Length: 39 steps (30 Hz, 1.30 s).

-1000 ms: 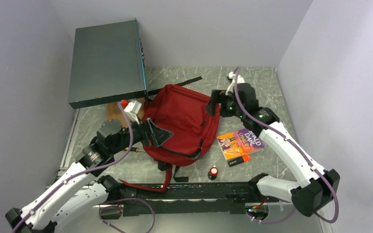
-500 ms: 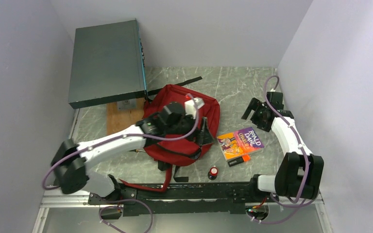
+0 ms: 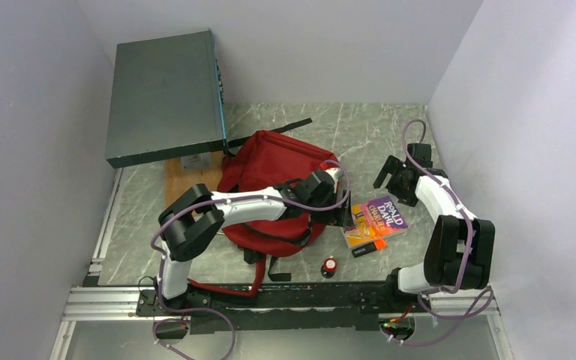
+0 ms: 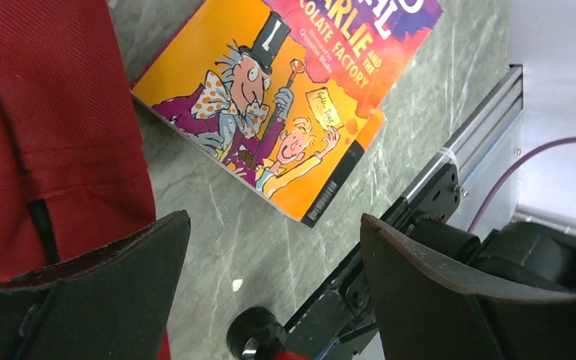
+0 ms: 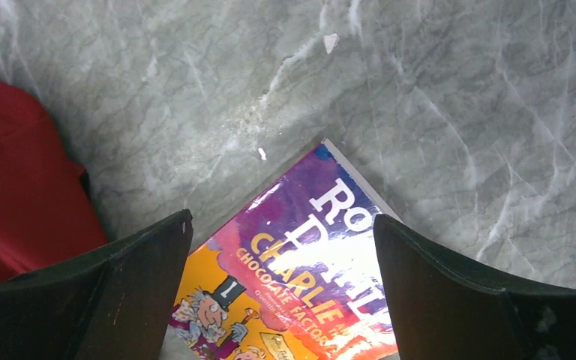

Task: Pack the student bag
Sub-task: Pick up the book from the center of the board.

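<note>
Walls: I see a plain pale back wall (image 3: pixel 307 45), a left wall (image 3: pixel 22 150) and a right wall (image 3: pixel 532 150), all lilac-grey.
Table: grey-green marbled top (image 3: pixel 345 127) with white veins.
Box: large, dark and flat (image 3: pixel 165 94), at the rear left corner.
Board: brown wood (image 3: pixel 178 189), partly hidden under the box's near edge.
Rail: metal (image 3: pixel 105 300), along the table's near edge.
Light: soft and even on my feed, with faint shadows.

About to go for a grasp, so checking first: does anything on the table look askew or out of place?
The book lies skewed beside the student bag, its near edge seemingly overlapping an orange-and-black item, so it may not sit flat. The dark case at back left looks propped at a tilt.
</note>
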Motion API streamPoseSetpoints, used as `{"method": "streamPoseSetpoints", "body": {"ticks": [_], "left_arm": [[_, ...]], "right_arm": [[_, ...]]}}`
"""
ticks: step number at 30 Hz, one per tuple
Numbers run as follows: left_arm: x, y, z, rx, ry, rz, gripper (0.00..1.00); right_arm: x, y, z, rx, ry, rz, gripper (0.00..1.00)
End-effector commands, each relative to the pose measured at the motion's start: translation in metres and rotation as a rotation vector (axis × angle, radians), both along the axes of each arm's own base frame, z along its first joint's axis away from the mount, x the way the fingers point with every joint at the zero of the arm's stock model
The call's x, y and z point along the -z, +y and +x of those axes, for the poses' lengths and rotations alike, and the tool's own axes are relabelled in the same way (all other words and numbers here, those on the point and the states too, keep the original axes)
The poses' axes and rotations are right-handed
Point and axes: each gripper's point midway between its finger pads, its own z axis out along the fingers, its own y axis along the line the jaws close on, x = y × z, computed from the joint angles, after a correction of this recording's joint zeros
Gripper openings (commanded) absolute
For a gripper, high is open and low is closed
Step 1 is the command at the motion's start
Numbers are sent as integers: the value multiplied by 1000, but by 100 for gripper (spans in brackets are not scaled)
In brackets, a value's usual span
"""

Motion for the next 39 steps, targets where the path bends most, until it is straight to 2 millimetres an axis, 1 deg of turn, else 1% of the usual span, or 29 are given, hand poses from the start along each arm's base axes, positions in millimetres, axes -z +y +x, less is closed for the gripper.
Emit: {"method": "streamPoseSetpoints", "body": {"ticks": [1, 5, 8, 12, 17, 22, 26, 31, 34, 37, 38, 39], "left_arm": [[-4, -18, 7, -97, 50, -37, 89], [17, -19, 7, -140, 110, -14, 88], [27, -19, 6, -161, 140, -3, 88], [34, -21, 6, -174, 162, -4, 88], [44, -19, 4, -195, 195, 5, 89], [56, -17, 1, -205, 242, 20, 89], [65, -16, 1, -232, 259, 14, 86], [69, -27, 3, -249, 289, -72, 81], [68, -33, 8, -254, 283, -118, 75], [54, -34, 20, -256, 226, -173, 60], [46, -34, 24, -249, 201, -194, 53], [38, -35, 28, -243, 175, -208, 50]], "right_arm": [[5, -14, 3, 27, -9, -64, 93], [14, -11, -1, 28, 11, -45, 93], [26, -8, -5, 24, 39, -29, 93], [32, -4, -5, 16, 48, -4, 93], [38, -4, -6, 24, 59, 5, 93], [54, -2, -11, 40, 98, 72, 93], [55, -1, -11, 45, 96, 97, 93], [55, -1, -11, 40, 96, 101, 93], [56, 0, -12, 34, 95, 105, 92], [57, 6, -13, 12, 92, 127, 91], [57, 8, -13, 3, 88, 137, 90], [56, 9, -12, -2, 85, 143, 89]]}}
